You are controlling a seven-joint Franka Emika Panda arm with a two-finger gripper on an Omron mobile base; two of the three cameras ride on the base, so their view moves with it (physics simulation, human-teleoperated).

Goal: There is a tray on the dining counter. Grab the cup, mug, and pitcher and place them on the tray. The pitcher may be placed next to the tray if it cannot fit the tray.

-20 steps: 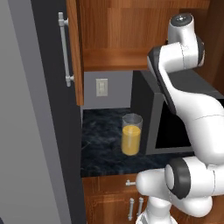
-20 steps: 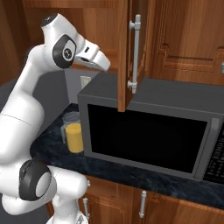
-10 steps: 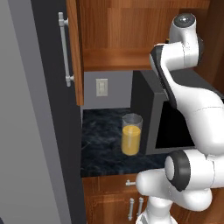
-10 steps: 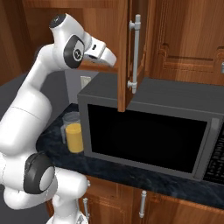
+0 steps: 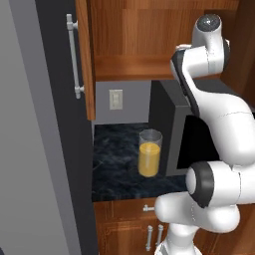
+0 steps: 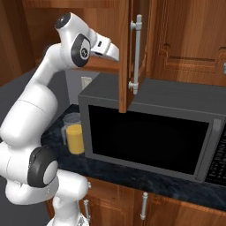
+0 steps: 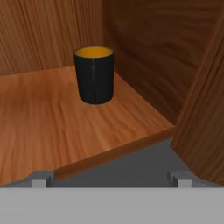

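Since a second ago I am seeing the arm's upper joints turning further toward the open wall cabinet, while the base views are staying framed as they were and the pitcher is staying put. Through the hand view I am looking into that cabinet: one mug (image 7: pixel 93 75), black with an orange-yellow inside, is standing upright on the wooden shelf (image 7: pixel 39 118), well back near the corner where the rear and side panels meet. The gripper (image 7: pixel 112 178) is standing wide apart, its two finger tips (image 7: pixel 40 180) just showing low in the view, short of the shelf edge and holding nothing. In the left base view I am counting one pitcher (image 5: pixel 149 153), a clear glass with orange liquid in its lower part, upright on the black marbled wall counter (image 5: pixel 117 164), just beside one dark microwave (image 6: pixel 150 128). One open cabinet door (image 6: pixel 130 53) with a silver handle is hanging over the microwave in the right base view.
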